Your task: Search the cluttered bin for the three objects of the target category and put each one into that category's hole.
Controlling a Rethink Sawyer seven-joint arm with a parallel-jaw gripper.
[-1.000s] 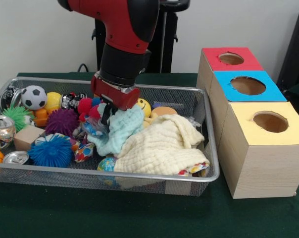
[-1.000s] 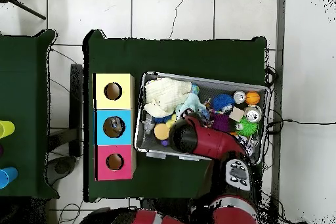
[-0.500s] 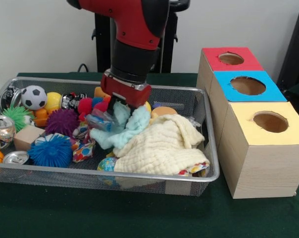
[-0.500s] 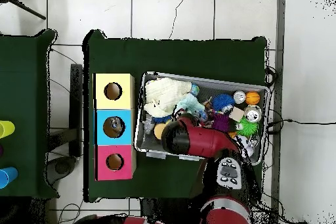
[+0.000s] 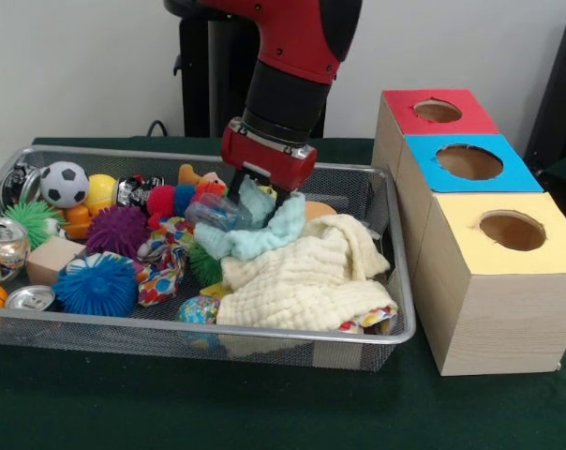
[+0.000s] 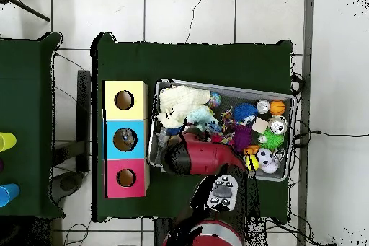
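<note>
Your gripper [image 5: 258, 190] is open above the light blue cloth [image 5: 255, 230], which lies on the cream cloth [image 5: 306, 281] inside the wire bin [image 5: 400, 309]. Three boxes stand beside the bin: red [image 5: 433, 127], blue [image 5: 508, 173], yellow [image 5: 555, 248].

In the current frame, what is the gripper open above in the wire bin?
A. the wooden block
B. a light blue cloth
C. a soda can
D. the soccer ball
B. In the front view the gripper is open above the light blue cloth, which lies on the cream cloth, while the soccer ball, soda can and wooden block lie at the other end of the wire bin.
</note>
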